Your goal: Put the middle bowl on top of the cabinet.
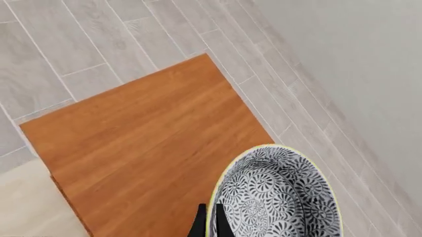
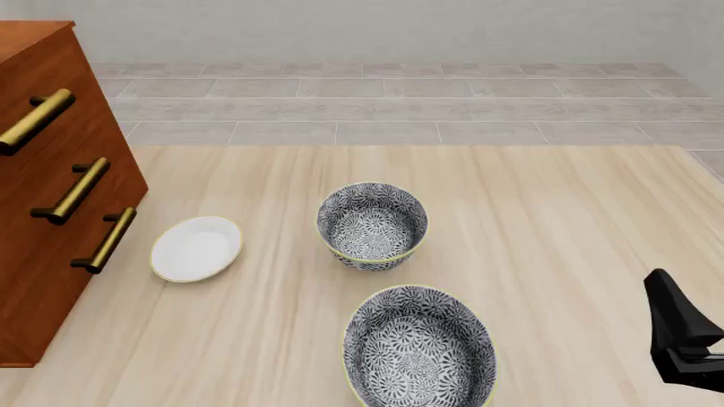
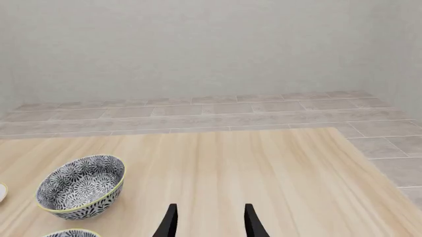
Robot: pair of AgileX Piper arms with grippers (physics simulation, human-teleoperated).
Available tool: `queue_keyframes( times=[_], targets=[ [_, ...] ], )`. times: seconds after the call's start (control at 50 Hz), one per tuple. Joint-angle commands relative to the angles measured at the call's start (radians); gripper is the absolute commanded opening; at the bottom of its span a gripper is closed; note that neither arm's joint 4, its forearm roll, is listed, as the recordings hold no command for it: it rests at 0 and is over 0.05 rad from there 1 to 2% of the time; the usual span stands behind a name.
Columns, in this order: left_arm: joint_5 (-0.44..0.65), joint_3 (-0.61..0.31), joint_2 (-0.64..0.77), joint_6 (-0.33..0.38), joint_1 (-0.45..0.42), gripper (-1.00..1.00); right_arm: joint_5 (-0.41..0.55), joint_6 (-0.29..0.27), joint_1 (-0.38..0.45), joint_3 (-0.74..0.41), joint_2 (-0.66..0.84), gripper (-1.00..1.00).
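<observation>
At the far left of the front view we see the cabinet (image 2: 46,195), its three brass handles (image 2: 77,190) facing the surface (image 2: 565,254), and through the left wrist view we look down on its bare wooden top (image 1: 145,143). There our left gripper (image 1: 211,222) is pinched on the yellow rim of the middle bowl (image 1: 277,197), the two dark fingers (image 1: 199,224) close together with the wall of the bowl between them; the bowl is over the near corner of the cabinet top, partly past its edge, and we cannot tell whether it touches the wood. Just beside the cabinet, a small white dish (image 2: 196,248) lies on the surface. Right of it, near the middle, stands one patterned bowl (image 2: 372,225), and nearer to us, a little further right, a second patterned bowl (image 2: 420,348), the two apart. At the far right, low in the front view, part of our right arm (image 2: 682,335) shows, and in its wrist view the right gripper (image 3: 209,219) hangs released, fingers spread with nothing between them, over bare surface.
</observation>
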Motion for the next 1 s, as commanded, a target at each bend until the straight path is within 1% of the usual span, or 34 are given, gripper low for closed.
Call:
queue_keyframes(
  times=[0.02,0.14,0.3,0.46,0.64,0.86,1.0],
  targets=[
    [-0.011,-0.001,0.01,-0.006,0.039,-1.0,0.0,0.001,-0.001,0.0,0.0,1.0],
    [-0.021,0.012,0.014,-0.011,0.048,-1.0,-0.001,0.0,0.0,0.0,0.002,1.0],
    [-0.053,0.066,0.026,-0.031,0.053,-1.0,-0.002,-0.002,0.0,0.0,0.003,1.0],
    [-0.074,0.088,0.042,-0.022,0.078,-1.0,0.011,-0.004,0.001,-0.001,-0.009,1.0],
    [-0.084,0.091,0.052,-0.01,0.114,-1.0,0.009,-0.005,0.003,0.0,-0.007,1.0],
    [-0.101,0.113,0.06,-0.002,0.129,-1.0,0.007,-0.004,0.002,0.0,-0.004,1.0],
    [-0.115,0.139,0.062,-0.009,0.121,-1.0,0.008,-0.003,0.002,0.0,-0.006,1.0]
  ],
)
